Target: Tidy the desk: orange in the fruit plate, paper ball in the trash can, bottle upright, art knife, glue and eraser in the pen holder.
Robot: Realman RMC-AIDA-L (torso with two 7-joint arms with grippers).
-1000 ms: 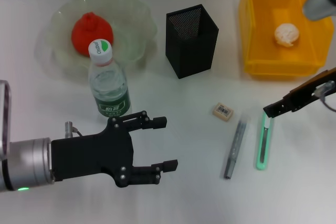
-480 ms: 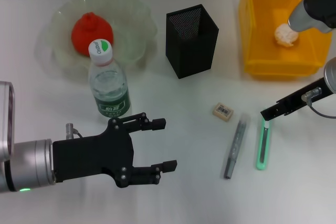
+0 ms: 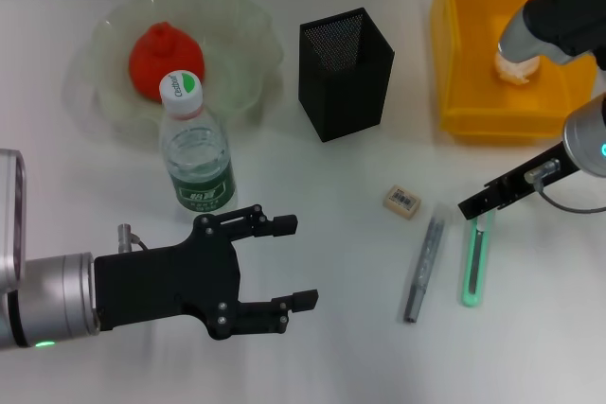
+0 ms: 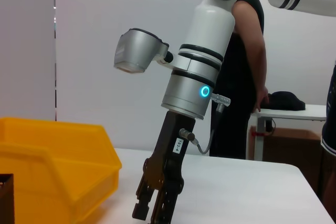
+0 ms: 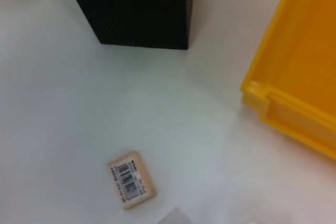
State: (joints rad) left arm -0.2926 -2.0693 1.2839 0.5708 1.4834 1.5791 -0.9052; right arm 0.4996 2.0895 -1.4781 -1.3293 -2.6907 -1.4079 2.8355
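- while the left gripper [image 3: 289, 262] hangs low over the near side of the white tabletop [image 3: 312, 357] with its jaws spread wide and holding nothing, the head view shows the bottle [image 3: 194, 153] upright just beyond it, the orange [image 3: 163, 52] in the fruit plate [image 3: 237, 35] and the paper ball [image 3: 516, 65] in the yellow trash can [image 3: 464, 63].
- same view: the right gripper [image 3: 466, 207] sits over the far end of the green art knife [image 3: 474, 260]; i cannot tell how its jaws stand. the grey glue [image 3: 423, 268] lies beside the knife, the eraser [image 3: 402, 202] just beyond, the black pen holder [image 3: 346, 73] farther back.
- left wrist view: the right gripper [image 4: 152, 208] points down at the tabletop [image 4: 236, 187] beside the trash can [image 4: 52, 161].
- right wrist view: the eraser [image 5: 130, 179] lies flat, apart from the pen holder [image 5: 136, 6] and trash can [image 5: 294, 77].
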